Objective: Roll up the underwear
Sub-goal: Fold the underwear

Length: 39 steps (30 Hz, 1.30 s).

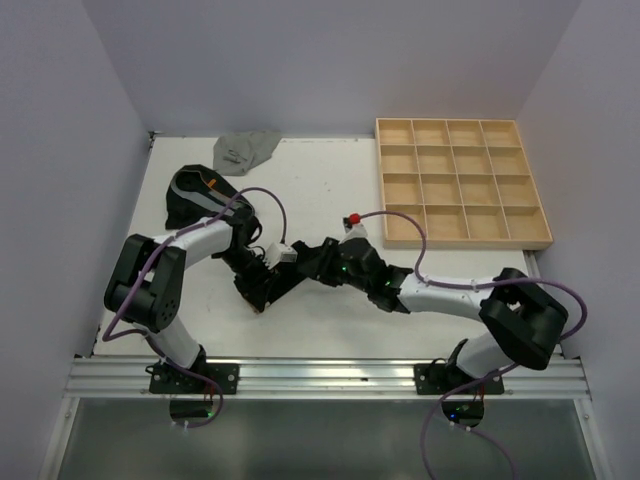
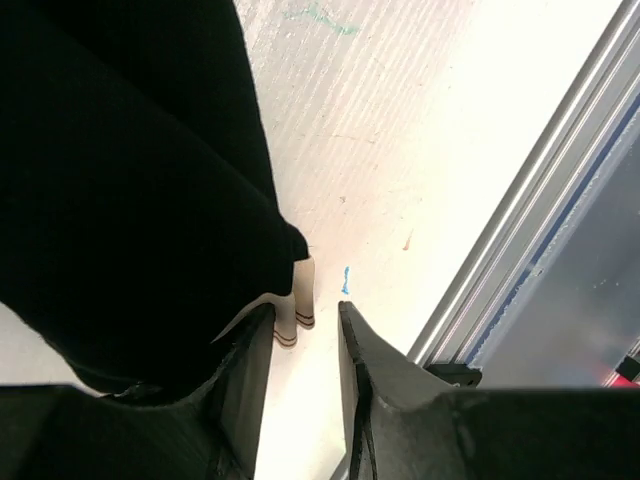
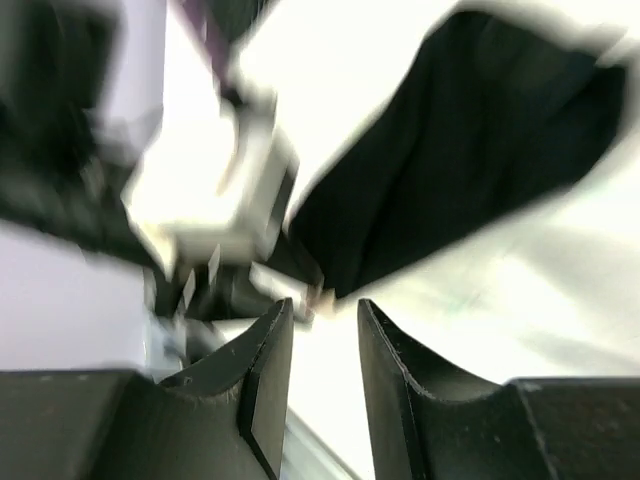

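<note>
Underwear check from my remote seat: both arms are bunched up mid-worktop [image 1: 320,190], noses almost together over the black briefs [image 2: 130,200]. On the left wrist cam the left end effector [image 2: 306,330] is released. Its fingers stand apart with bare worktop in the gap, and the striped tan waistband [image 2: 296,305] tip lies just past them. The black cloth fills the left of that view, up against the left finger.

The right wrist cam is smeared with blur, but the right end effector [image 3: 325,315] is also parted with nothing pinched, the black fabric just beyond it.

From the top cam, a second black pair [image 1: 183,205] sits by the left arm's elbow. The grey briefs [image 1: 245,150] are crumpled at the far edge, and the wooden grid tray [image 1: 465,243] is far right.
</note>
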{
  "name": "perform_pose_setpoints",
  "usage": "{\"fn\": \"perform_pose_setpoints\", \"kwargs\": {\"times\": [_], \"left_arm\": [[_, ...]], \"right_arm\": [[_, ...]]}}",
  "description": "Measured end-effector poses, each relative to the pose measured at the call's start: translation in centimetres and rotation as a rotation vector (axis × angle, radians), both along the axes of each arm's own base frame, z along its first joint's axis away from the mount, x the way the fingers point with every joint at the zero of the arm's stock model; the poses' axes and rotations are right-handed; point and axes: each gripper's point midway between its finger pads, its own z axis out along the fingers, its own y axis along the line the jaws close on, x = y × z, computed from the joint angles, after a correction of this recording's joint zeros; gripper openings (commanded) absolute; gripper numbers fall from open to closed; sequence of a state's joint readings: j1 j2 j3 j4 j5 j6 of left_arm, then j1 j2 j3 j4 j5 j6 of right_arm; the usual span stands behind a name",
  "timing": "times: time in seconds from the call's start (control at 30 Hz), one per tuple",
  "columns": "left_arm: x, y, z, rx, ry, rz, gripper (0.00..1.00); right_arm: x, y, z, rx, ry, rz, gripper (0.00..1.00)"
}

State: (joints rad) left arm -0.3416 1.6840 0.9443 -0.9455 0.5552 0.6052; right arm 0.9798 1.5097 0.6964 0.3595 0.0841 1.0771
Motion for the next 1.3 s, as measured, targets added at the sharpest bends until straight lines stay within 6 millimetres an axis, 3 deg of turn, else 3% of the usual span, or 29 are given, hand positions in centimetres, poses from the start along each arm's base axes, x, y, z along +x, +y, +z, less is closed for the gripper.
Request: {"fn": "perform_pose_setpoints", "kwargs": {"times": [0.1, 0.17, 0.23, 0.43, 0.7, 0.93, 1.3], "left_arm": [[-0.2, -0.1, 0.1, -0.010, 0.007, 0.000, 0.42], [-0.3, -0.1, 0.1, -0.017, 0.009, -0.001, 0.44], [-0.3, -0.2, 0.1, -0.023, 0.012, 0.001, 0.45], [-0.4, -0.2, 0.1, -0.028, 0.013, 0.002, 0.45], [-0.4, -0.2, 0.1, -0.035, 0.014, 0.001, 0.45], [-0.5, -0.2, 0.1, -0.040, 0.016, 0.006, 0.45], [-0.5, -0.2, 0.0, -0.046, 0.023, 0.012, 0.45]], "right_arm": [[3.6, -2.9, 0.6, -0.010, -0.014, -0.104, 0.39], [5.2, -4.9, -0.7, -0.059, 0.004, -0.156, 0.40], [5.5, -5.7, -2.2, -0.112, 0.030, -0.164, 0.40], [5.8, -4.2, -4.7, -0.169, 0.076, -0.107, 0.38], [6.9, -2.0, -4.7, -0.155, 0.075, -0.063, 0.37], [7.3, -1.4, -6.7, -0.189, 0.103, -0.055, 0.41], [7.2, -0.7, -7.3, -0.191, 0.115, -0.018, 0.30]]}}
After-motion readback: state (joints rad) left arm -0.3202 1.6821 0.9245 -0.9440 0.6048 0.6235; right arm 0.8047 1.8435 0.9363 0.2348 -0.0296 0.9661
